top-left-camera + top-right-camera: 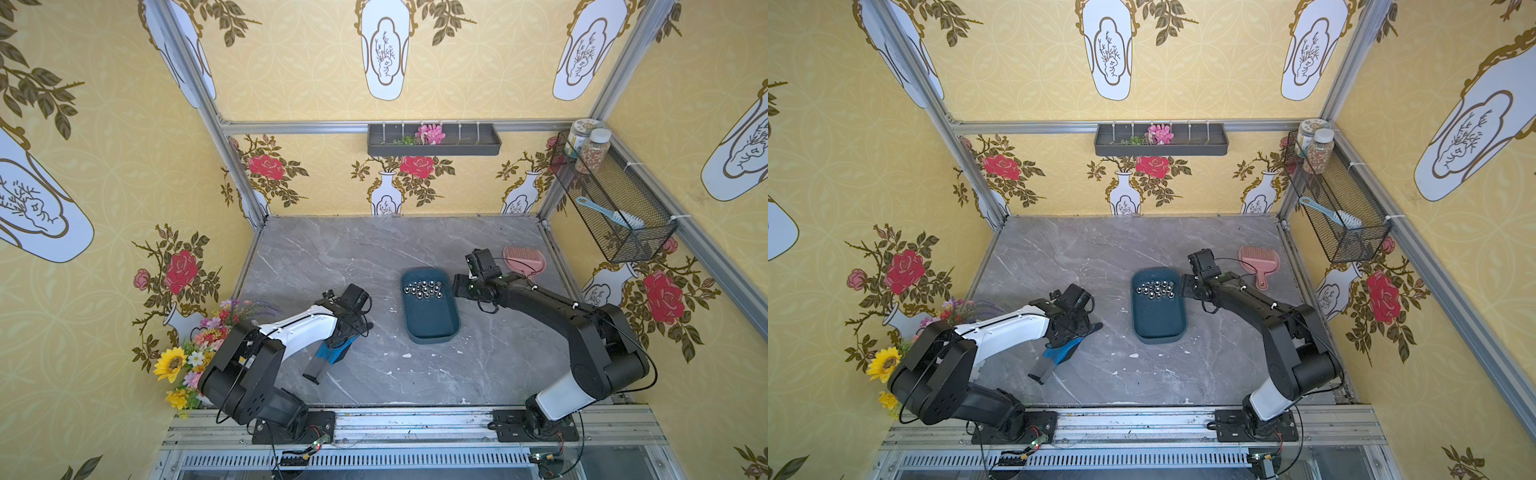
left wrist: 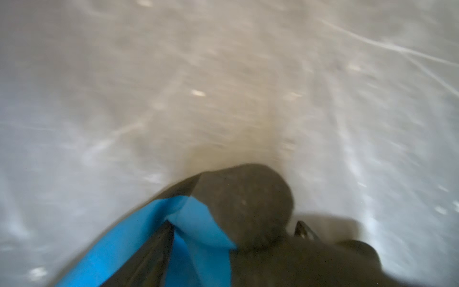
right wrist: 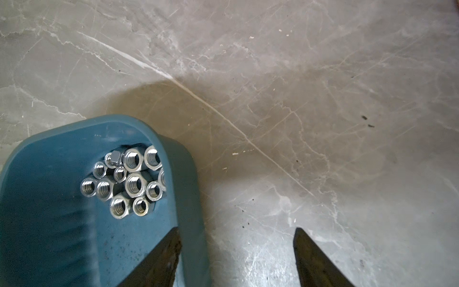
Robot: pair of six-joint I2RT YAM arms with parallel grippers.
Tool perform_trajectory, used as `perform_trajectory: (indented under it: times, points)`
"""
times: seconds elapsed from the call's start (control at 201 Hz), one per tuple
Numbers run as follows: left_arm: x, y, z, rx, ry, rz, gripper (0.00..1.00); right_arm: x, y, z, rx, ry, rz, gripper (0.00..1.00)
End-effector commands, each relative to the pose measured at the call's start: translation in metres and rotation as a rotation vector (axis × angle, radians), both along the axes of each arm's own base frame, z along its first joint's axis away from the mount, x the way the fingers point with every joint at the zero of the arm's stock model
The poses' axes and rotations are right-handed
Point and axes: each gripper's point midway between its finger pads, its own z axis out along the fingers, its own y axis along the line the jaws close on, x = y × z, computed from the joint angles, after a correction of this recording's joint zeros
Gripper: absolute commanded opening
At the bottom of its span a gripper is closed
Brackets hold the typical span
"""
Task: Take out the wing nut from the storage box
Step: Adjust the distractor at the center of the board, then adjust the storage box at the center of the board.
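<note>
- Where the storage box [image 1: 432, 328] lies flat on the table [image 1: 332, 257], nuts [image 3: 129, 184] crowd its far end.
- My right gripper [image 3: 237, 231], jaws apart, has one finger over the box's rim.
- My left gripper [image 1: 351, 328] is well apart from the box, above a glove [image 1: 332, 353]; jaws unclear.

The left wrist view is all blurry. The soft blue and dark grey glove [image 2: 198, 236] runs off its edge, and I cannot tell if the left gripper [image 1: 347, 330] holds it. The dark teal plastic storage box [image 3: 49, 236] is cut off in the right wrist view. Its wall hides part of the shiny metal nuts [image 3: 135, 184]. In both top views the nuts are too small to tell apart.
</note>
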Motion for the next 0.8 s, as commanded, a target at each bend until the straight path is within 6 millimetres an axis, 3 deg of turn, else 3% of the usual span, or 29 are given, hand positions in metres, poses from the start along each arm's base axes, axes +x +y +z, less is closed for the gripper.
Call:
perform_trajectory:
  times: [0.0, 0.095, 0.224, 0.444, 0.718, 0.733, 0.793]
  points:
    - [-0.001, 0.007, 0.007, 0.028, 0.008, -0.001, 0.78, 0.001, 0.007, 0.008, 0.032, -0.033, 0.026, 0.71]
    - [0.013, -0.010, 0.027, -0.043, -0.042, -0.027, 0.79, 0.001, 0.013, 0.012, 0.052, -0.044, 0.048, 0.71]
    - [0.035, -0.035, 0.071, -0.145, -0.147, -0.079, 0.81, 0.002, 0.027, 0.002, 0.116, -0.022, 0.093, 0.72]
    - [0.067, -0.052, 0.136, -0.247, -0.311, -0.114, 0.87, -0.001, 0.057, -0.004, 0.186, 0.000, 0.170, 0.68]
    - [0.095, -0.064, 0.161, -0.327, -0.393, -0.146, 0.88, -0.007, 0.083, -0.011, 0.200, 0.028, 0.199, 0.67]
    - [0.100, -0.056, 0.162, -0.325, -0.398, -0.123, 0.88, -0.008, 0.083, -0.011, 0.198, 0.031, 0.197, 0.67]
    - [0.105, -0.054, 0.166, -0.347, -0.411, -0.117, 0.88, -0.007, 0.083, -0.007, 0.203, 0.029, 0.187, 0.67]
